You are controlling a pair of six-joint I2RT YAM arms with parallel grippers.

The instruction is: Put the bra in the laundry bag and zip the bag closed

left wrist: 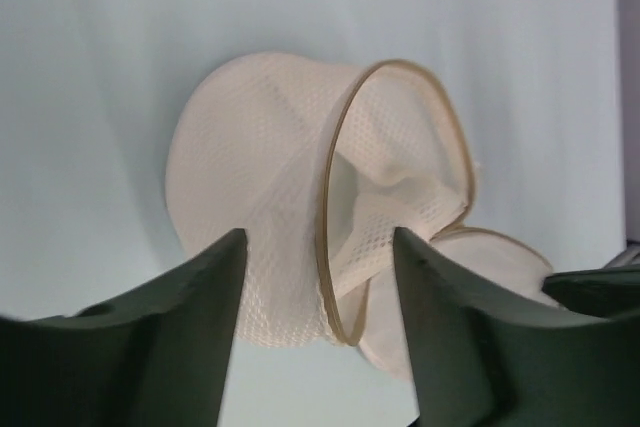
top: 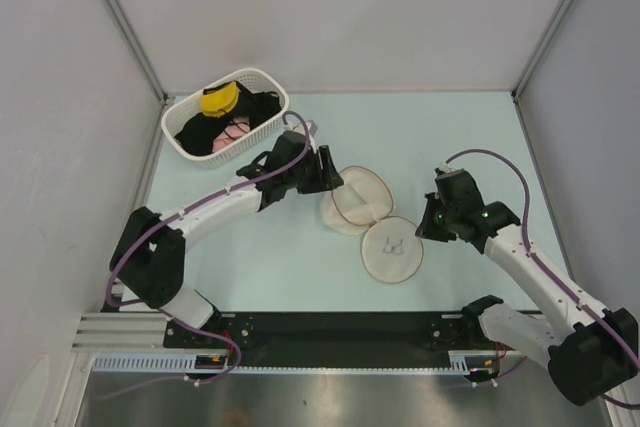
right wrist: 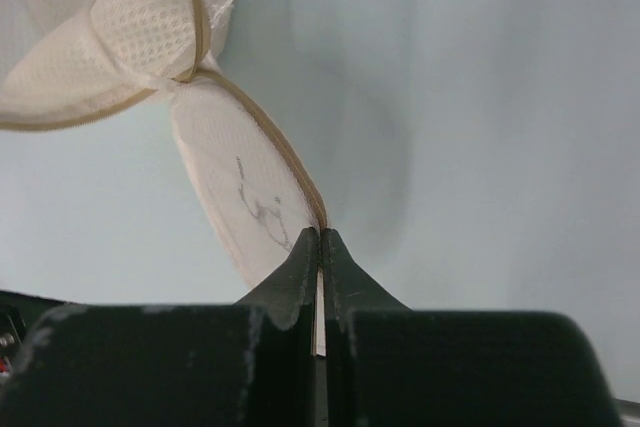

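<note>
Fingers (left wrist: 200, 307) of my left gripper (left wrist: 318, 247) stand spread with nothing between them. The raised half of the laundry bag (left wrist: 250, 177) sits just beyond their tips. My right gripper (right wrist: 320, 237) has its 2 fingers (right wrist: 295, 272) pressed together at the rim of the flat half, where the tan edge runs straight into the tips. It looks like a pinch on that rim. I judge the pinch is there to hold the rim up off the table (top: 280, 277).

The bag is cream mesh, 2 round halves joined at 1 side. One half is flat, with a small dark bra drawing on its face. The other is tipped up on its edge, mouth gaping, and what I can see of the inside is empty.

The bra (top: 220, 99) is bright yellow and sits in the white basket (top: 265, 127) at the far left, on top of black and pink clothes (top: 225, 135), well apart from the bag. My free left hand is the nearer one to fetch it.
</note>
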